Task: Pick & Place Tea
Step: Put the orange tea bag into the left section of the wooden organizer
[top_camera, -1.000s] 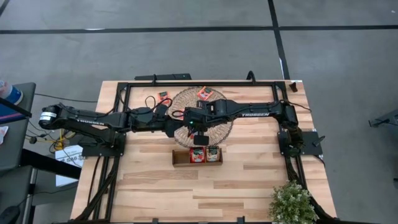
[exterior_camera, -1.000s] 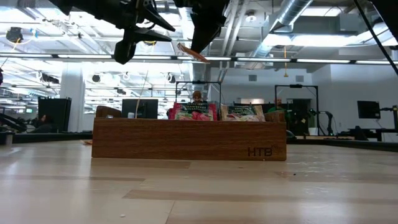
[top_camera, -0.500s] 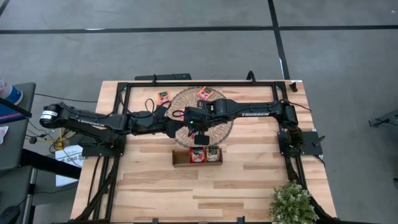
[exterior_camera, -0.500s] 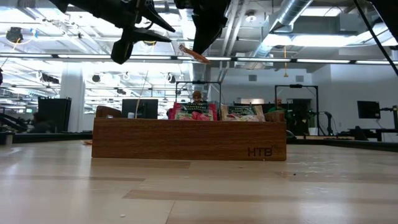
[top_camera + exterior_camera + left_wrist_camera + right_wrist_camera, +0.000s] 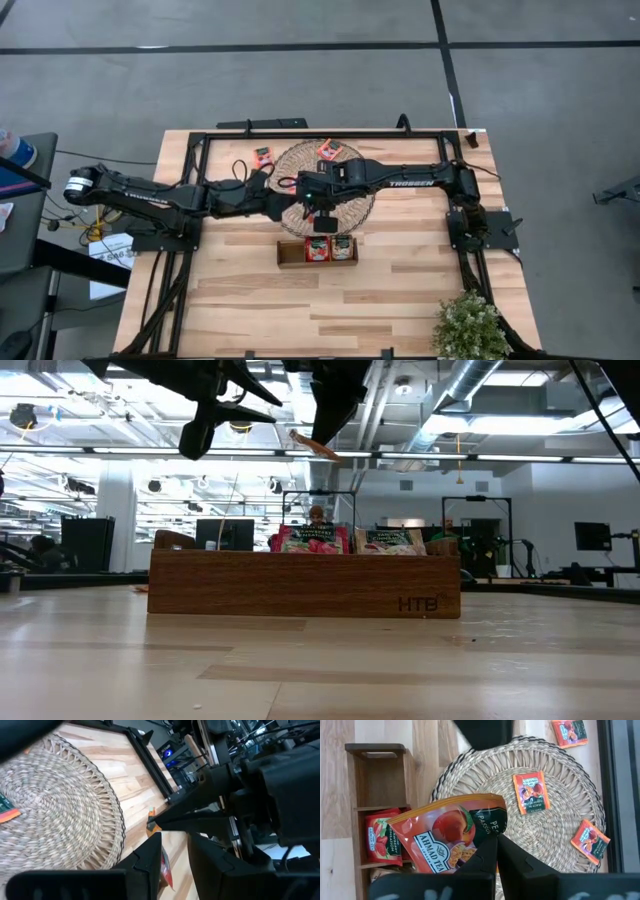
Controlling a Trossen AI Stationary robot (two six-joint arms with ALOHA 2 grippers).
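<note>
Looking down from the high view, the right gripper [image 5: 323,222] hangs over the near edge of the round woven mat [image 5: 352,160], just behind the wooden tray [image 5: 290,254]; the left gripper [image 5: 288,199] sits beside it over the mat, its claw state not discernible.

In the low view, the tea sachet [image 5: 312,446] is carried tilted well above the tray [image 5: 300,588], which already holds upright sachets.

The left wrist view shows the coiled, ribbed weave of the mat [image 5: 55,805] and the other arm's fingers pinched on the sachet's corner.

In the right wrist view, the right gripper [image 5: 496,851] is pinched on one edge of a glossy, flat, orange peach sachet [image 5: 445,837]; loose sachets [image 5: 531,793] lie on the mat [image 5: 555,835]; one tray compartment [image 5: 377,780] is empty.

Risk: held by one edge, the limp foil could swing or slip, catch a divider, and land flat across compartments; the neighbouring arms could also touch.
</note>
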